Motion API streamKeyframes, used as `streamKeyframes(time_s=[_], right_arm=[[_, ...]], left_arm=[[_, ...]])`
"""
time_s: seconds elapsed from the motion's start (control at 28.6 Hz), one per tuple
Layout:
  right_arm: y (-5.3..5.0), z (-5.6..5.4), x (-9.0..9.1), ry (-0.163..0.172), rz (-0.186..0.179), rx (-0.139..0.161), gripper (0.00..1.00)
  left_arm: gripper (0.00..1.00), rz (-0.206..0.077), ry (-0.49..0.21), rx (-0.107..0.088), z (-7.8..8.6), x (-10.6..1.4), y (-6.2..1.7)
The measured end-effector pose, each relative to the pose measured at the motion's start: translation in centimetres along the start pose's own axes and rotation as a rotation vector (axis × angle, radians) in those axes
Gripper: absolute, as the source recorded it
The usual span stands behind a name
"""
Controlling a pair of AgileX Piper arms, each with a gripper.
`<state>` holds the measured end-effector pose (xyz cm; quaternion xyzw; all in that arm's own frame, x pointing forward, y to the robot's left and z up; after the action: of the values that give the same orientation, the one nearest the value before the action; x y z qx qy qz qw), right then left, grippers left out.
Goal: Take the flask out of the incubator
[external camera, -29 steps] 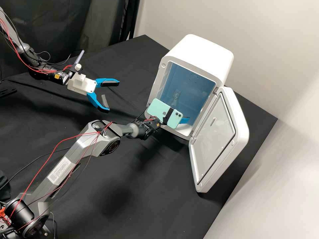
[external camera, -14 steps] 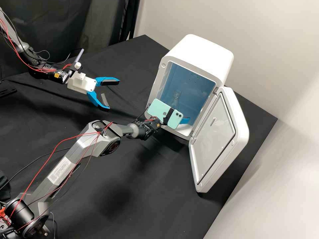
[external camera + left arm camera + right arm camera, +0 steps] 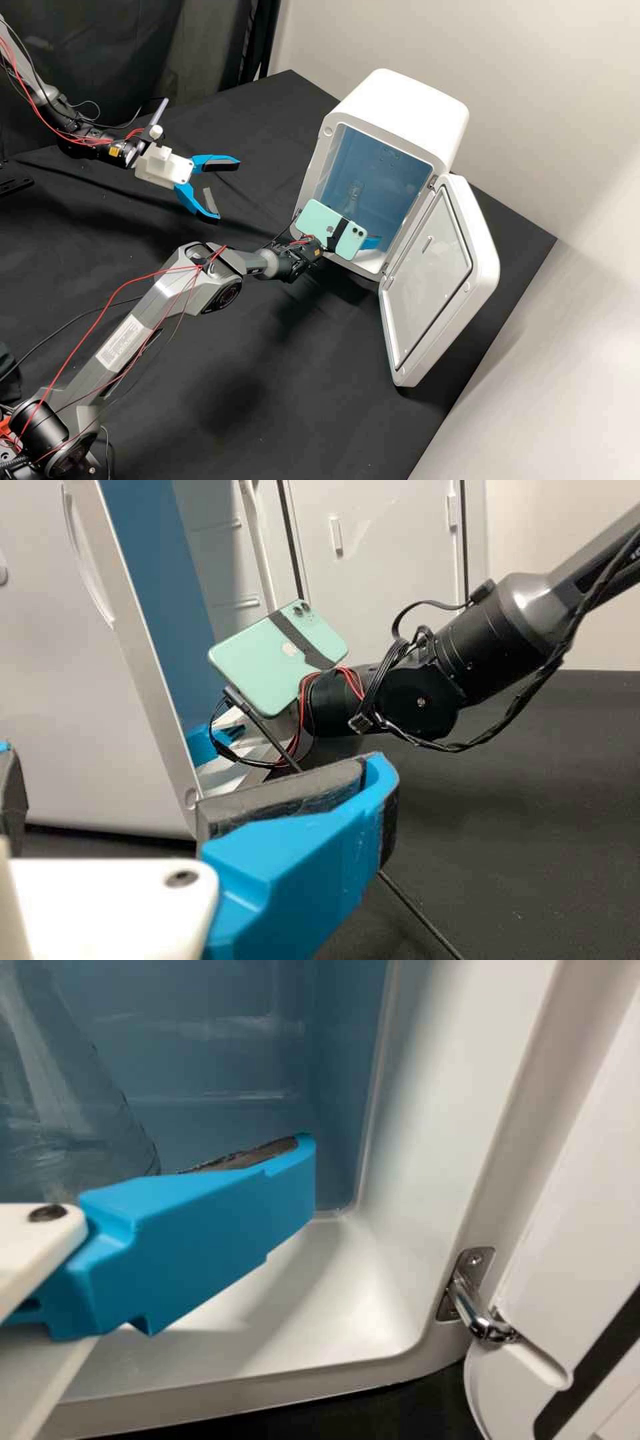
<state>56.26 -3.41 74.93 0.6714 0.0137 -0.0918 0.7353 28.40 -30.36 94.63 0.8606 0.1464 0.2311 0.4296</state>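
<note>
The white incubator (image 3: 400,107) stands at the back right of the bench with its door (image 3: 440,280) swung open. Inside its blue chamber stands a clear glass flask (image 3: 355,193). My right gripper (image 3: 365,239) is inside the chamber's lower part, behind a mint phone (image 3: 331,229) mounted on the wrist. In the right wrist view one blue finger (image 3: 200,1225) lies just beside the flask (image 3: 70,1110), its dark pad facing the glass across a narrow gap; the gripper looks open. My left gripper (image 3: 225,190) hangs open above the bench, left of the incubator, holding nothing.
The open door leans out to the right, its hinge (image 3: 470,1295) close by the right gripper. The right arm's grey links (image 3: 200,287) stretch across the bench's middle. Red cables run along both arms. A pale wall stands behind the incubator.
The left gripper has stayed in the same place. The right arm and the flask have stayed where they were.
</note>
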Motion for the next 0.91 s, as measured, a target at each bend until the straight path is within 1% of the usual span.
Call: streamKeyframes(time_s=[0.18,0.21,0.32,0.35,0.42,0.56,0.7,0.91], right_arm=[[0.0,0.0,0.0,0.0,0.0,0.0,1.0],[0.0,0.0,0.0,0.0,0.0,0.003,1.0],[0.0,0.0,0.0,0.0,0.0,0.027,1.0],[0.0,0.0,0.0,0.0,0.0,0.033,0.0],[0.04,-0.05,0.0,0.005,0.004,0.043,0.0],[0.29,-0.3,-0.01,0.034,0.031,0.057,0.0],[0.38,-0.4,-0.02,0.046,0.041,0.072,0.0],[0.3,-0.49,-0.02,0.055,0.032,0.055,0.0]], left_arm=[[1.0,0.0,0.0,0.0,0.0,0.0,0.0],[1.0,0.0,0.0,0.0,0.0,0.0,0.0],[1.0,0.0,0.0,0.0,0.0,0.0,0.0],[1.0,0.0,0.0,0.0,0.0,0.0,0.0],[1.0,0.0,0.0,0.0,0.0,0.0,0.0],[1.0,0.0,0.0,0.0,0.0,0.0,0.0],[1.0,0.0,0.0,0.0,0.0,0.0,0.0],[1.0,0.0,0.0,0.0,0.0,0.0,0.0]])
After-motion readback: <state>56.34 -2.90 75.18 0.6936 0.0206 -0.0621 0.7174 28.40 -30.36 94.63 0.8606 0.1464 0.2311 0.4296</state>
